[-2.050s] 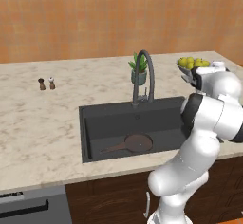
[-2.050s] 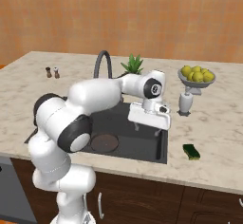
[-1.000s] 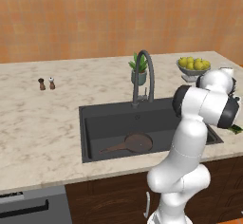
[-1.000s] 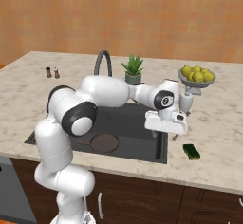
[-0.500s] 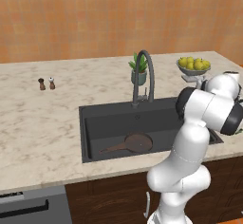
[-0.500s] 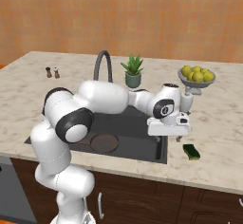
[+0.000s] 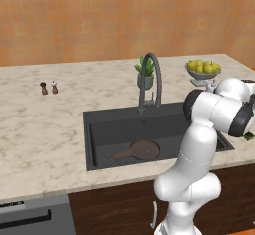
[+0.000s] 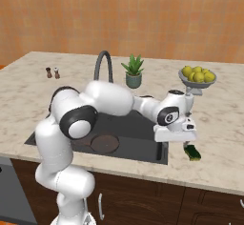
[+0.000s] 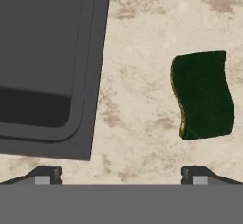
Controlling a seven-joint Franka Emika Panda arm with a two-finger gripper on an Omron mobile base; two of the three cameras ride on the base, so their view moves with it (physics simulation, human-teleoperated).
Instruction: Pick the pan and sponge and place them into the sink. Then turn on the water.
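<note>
So going left to right along the counter [image 7: 45, 129]: a pair of shakers [image 7: 48, 87] sits way off to the left, nothing to do with the job. Next is the sink [image 7: 94, 144], and the pan [image 7: 139, 150] is already lying flat on its floor with the handle pointing left, so that half looks done. The faucet [image 7: 151, 79] arches over the back edge with no stream coming out, and a little plant [image 7: 146, 72] stands just behind it. Further right there's a fruit bowl [image 8: 197, 77].

The sponge [image 9: 203, 95] is still on the counter, just right of the sink's front corner. The gripper [image 9: 121, 173] hovers above it with its tips spread wide and nothing between them. In the hand view the sponge sits off to the right of the midline, closer to one tip than the other, and it isn't touched yet.

What I'd worry about: if it drops straight down from here, one finger could land on top of the sponge instead of beside it, squashing or skidding it along the counter. It's also thin and flat, so a shallow close might just slip over it. And it's near the front edge, so a bad nudge could knock it off.
</note>
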